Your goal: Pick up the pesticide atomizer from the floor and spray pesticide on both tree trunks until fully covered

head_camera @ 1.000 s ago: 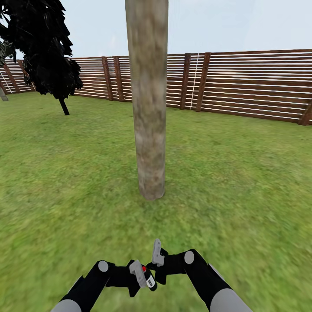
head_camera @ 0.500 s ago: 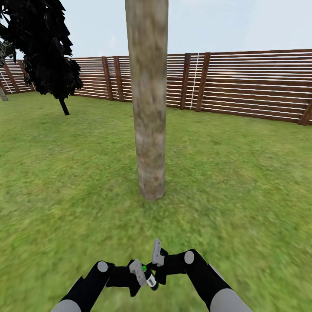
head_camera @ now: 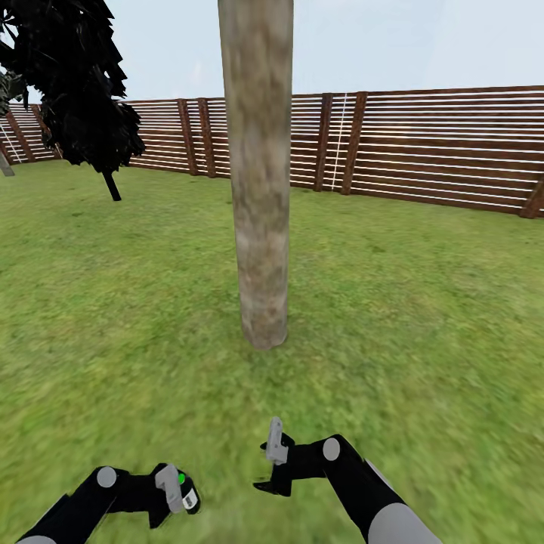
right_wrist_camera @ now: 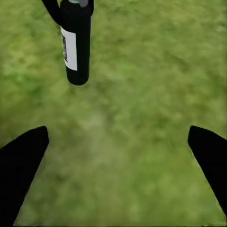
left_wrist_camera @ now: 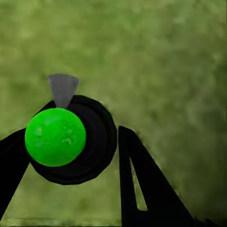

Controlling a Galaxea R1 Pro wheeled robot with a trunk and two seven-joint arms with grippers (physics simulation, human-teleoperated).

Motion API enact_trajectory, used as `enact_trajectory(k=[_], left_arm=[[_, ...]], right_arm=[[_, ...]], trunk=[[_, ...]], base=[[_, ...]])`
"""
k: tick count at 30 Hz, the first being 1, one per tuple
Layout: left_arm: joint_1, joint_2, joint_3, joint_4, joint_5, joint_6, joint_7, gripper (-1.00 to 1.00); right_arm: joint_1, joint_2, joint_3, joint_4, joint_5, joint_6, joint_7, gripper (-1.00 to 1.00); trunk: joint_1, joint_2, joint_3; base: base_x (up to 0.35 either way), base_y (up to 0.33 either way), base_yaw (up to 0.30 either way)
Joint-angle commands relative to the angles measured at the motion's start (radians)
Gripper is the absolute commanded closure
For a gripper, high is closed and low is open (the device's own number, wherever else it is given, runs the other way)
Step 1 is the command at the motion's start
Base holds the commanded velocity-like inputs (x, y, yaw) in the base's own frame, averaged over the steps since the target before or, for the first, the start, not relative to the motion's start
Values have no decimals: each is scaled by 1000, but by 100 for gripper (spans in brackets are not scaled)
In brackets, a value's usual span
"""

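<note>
The pesticide atomizer (head_camera: 183, 491) sits gripped in the left gripper (head_camera: 170, 489), lower left, ready for spraying the tree trunk (head_camera: 259, 196); right gripper (head_camera: 273, 461) jaws wide, empty.

Tree trunk (head_camera: 259, 189): mottled grey, beige and brown bark, paler streaks along its length.

Floor (head_camera: 423, 317): blotchy green grass, yellow-green patches among darker green.

Fence (head_camera: 438, 143): brown horizontal slats on darker brown posts, pale gaps between slats.

Thin-stemmed tree (head_camera: 75, 83): black foliage, dark stem.

Sky (head_camera: 393, 41): pale blue-grey, hazy white.

Pesticide atomizer (head_camera: 183, 495): black body, white label with dark print, pale grey trigger head, bright green spot on top. In the left wrist view the spot (left_wrist_camera: 55, 136) is vivid green with faint lighter flecks.

Left gripper (head_camera: 168, 491): black, with a grey round joint on the arm behind it.

Right gripper (head_camera: 273, 461): black body, two black fingers, grey round joint behind.
</note>
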Motion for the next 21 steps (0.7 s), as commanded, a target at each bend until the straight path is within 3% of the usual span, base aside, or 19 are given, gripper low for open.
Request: enact_trajectory(k=[1,3,5,7,9,10,11,12,13,15,16,17,19,21], left_arm=[[1,16,-2,-1,-6,-11,1,100],[3,46,-3,4,-9,-11,2,100],[4,61,0,17,-10,-10,15,100],[4,70,24,24,-6,-3,95,100],[4,67,72,28,-1,5,194,100],[4,61,104,29,1,11,249,100],[4,53,125,29,2,20,280,100],[4,34,155,29,5,55,315,100],[3,17,175,29,8,93,335,100],[1,-39,241,25,20,251,417,100],[-6,-84,273,18,40,353,490,100],[-11,-113,281,16,59,410,528,100],[-15,-152,284,15,79,503,556,100],[-18,-201,282,8,87,611,569,100]], right_arm=[[0,-1,-1,0,10,-7,1,-100],[0,-5,-4,3,10,-7,-1,-100],[1,-38,-4,15,10,-9,-6,-100],[2,-108,-8,83,5,-11,-34,-100],[3,-178,-50,191,-21,-14,-130,-100],[3,-218,-106,254,-51,-14,-219,-100],[4,-237,-151,290,-74,-14,-286,-100],[4,-258,-221,340,-105,-15,-387,-100],[4,-266,-263,370,-121,-16,-456,-100],[5,-276,-360,446,-153,-25,-682,-100],[6,-277,-425,470,-198,-55,-867,-100],[6,-278,-467,476,-244,-89,-969,-100],[6,-281,-498,480,-297,-125,-1046,-100],[9,-288,-513,483,-332,-143,-1081,-100]], trunk=[[0,0,-1],[0,0,-1],[0,0,-1],[0,0,-1],[0,0,-1],[0,0,-1],[0,0,-1],[0,0,-1],[0,0,-1],[0,0,-1],[0,0,-1],[0,0,-1],[0,0,-1],[0,0,-1]], base=[[0,0,0],[0,0,0],[0,0,0],[0,0,0],[0,0,0],[0,0,0],[0,0,0],[0,0,0],[0,0,0],[0,0,0],[0,0,0],[0,0,0],[0,0,0],[0,0,0]])
